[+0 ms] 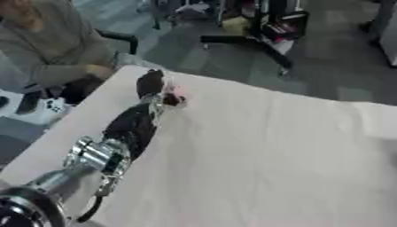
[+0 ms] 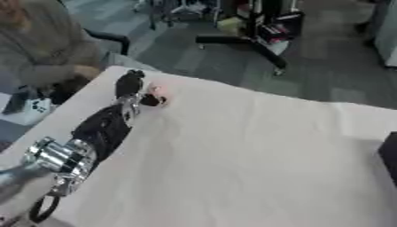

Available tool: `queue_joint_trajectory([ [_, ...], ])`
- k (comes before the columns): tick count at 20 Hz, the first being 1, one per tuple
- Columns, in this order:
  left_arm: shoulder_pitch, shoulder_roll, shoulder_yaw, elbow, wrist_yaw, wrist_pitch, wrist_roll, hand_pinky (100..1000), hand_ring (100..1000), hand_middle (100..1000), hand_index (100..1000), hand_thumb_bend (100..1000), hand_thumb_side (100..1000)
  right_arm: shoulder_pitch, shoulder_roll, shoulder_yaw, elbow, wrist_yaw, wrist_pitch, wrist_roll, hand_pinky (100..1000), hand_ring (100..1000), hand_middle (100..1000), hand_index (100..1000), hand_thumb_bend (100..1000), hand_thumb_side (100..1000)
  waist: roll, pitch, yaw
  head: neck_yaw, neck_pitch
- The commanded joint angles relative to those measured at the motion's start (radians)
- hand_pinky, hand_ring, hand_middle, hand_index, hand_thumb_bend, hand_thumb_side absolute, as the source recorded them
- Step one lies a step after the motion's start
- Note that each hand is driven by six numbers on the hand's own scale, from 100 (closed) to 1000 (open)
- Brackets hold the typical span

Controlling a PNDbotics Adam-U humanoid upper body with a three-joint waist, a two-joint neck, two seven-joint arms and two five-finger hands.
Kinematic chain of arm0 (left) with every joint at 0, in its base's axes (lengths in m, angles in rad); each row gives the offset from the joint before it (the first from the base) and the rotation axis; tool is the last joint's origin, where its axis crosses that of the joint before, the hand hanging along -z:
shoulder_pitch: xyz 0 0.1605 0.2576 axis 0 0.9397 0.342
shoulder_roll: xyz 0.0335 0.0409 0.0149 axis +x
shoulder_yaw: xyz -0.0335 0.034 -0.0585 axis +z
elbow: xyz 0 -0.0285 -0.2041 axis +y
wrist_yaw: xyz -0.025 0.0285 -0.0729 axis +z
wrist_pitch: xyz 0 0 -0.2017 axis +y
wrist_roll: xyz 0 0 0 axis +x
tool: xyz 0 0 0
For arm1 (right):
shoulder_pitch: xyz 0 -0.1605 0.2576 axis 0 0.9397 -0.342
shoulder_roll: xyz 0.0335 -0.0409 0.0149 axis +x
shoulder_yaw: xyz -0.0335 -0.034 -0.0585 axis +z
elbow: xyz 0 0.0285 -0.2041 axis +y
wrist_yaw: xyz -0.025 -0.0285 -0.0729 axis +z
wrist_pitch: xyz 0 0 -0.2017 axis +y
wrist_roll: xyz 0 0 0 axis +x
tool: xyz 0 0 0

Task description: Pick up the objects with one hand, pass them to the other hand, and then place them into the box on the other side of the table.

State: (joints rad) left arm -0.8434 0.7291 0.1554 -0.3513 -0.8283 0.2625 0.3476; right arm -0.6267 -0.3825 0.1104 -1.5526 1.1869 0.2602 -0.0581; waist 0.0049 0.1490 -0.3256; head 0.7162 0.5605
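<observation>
Pink object point(image 1: 177, 94), blurred, beside left robot hand point(image 1: 150, 84); fingers indistinct.

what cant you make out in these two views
- Pink object at the left hand: too blurred in both views to tell its shape or kind.
- The left hand's fingers: blurred, so whether they hold the pink object cannot be told.
- Right hand: in neither view.
- Dark shape: cut off by the right eye view's right edge; whether it is the box cannot be told.
</observation>
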Motion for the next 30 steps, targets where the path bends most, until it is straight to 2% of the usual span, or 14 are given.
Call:
queue_joint_trajectory([
  [1,-0.011,0.043,-0.002,0.007,0.012,-0.003,-0.014,749,629,626,724,703,324,-0.013,-0.017,-0.012,-0.017,-0.011,0.002,-0.009,680,770,665,981,100,372,-0.001,-0.016,-0.001,0.006,-0.005],
  [6,-0.015,0.035,0.005,-0.004,0.055,-0.009,0.075,737,612,609,704,701,328,-0.01,-0.015,-0.009,-0.012,-0.02,0.003,-0.01,679,769,663,981,100,374,-0.004,-0.013,-0.004,0.012,-0.008],
  [9,-0.016,0.03,0.004,-0.002,0.091,-0.023,0.092,734,608,604,698,702,326,-0.012,-0.014,-0.005,-0.01,-0.027,0.002,-0.011,678,769,662,981,100,377,-0.003,-0.008,-0.008,0.016,-0.009],
  [12,-0.014,0.027,0.004,0.004,0.131,-0.037,0.1,716,576,571,663,625,286,-0.014,-0.011,-0.002,-0.009,-0.035,0.002,-0.013,674,768,659,981,100,380,-0.002,0.0,-0.015,0.021,-0.014],
  [15,-0.012,0.027,0.004,0.009,0.169,-0.047,0.139,667,512,502,584,378,139,-0.013,-0.009,0.0,-0.007,-0.045,0.003,-0.016,672,767,658,981,100,381,-0.001,0.008,-0.021,0.024,-0.019],
  [16,-0.012,0.027,0.005,0.01,0.181,-0.05,0.159,636,479,467,541,219,100,-0.012,-0.009,0.001,-0.006,-0.048,0.004,-0.018,671,767,657,981,100,382,-0.001,0.01,-0.023,0.025,-0.02],
  [17,-0.012,0.027,0.005,0.011,0.193,-0.052,0.18,612,454,438,509,100,100,-0.011,-0.009,0.001,-0.006,-0.051,0.005,-0.019,670,766,657,981,100,383,-0.001,0.011,-0.024,0.026,-0.021],
  [18,-0.012,0.027,0.007,0.01,0.207,-0.054,0.204,576,416,396,466,100,100,-0.01,-0.009,0.0,-0.005,-0.054,0.006,-0.021,669,766,656,980,100,383,-0.001,0.012,-0.025,0.027,-0.02],
  [20,-0.01,0.026,0.008,0.006,0.238,-0.063,0.251,531,360,333,405,100,171,-0.007,-0.009,-0.001,-0.004,-0.058,0.009,-0.024,668,766,655,980,100,384,-0.001,0.013,-0.025,0.028,-0.018],
  [24,-0.005,0.027,0.005,-0.016,0.287,-0.114,0.287,512,326,285,361,100,201,-0.002,-0.009,-0.002,-0.001,-0.062,0.011,-0.028,665,765,654,979,100,386,-0.002,0.009,-0.021,0.022,-0.011],
  [27,0.0,0.032,0.003,-0.081,0.299,-0.167,0.241,520,327,285,361,100,196,-0.001,-0.008,0.003,-0.002,-0.064,0.008,-0.029,668,765,655,979,100,384,-0.003,0.004,-0.013,0.0,-0.001],
  [30,0.011,0.034,-0.007,-0.187,0.298,-0.232,0.115,530,332,288,364,100,181,-0.003,-0.002,0.025,-0.011,-0.063,-0.012,-0.02,673,767,659,979,100,379,-0.006,-0.009,0.002,-0.058,0.022],
])
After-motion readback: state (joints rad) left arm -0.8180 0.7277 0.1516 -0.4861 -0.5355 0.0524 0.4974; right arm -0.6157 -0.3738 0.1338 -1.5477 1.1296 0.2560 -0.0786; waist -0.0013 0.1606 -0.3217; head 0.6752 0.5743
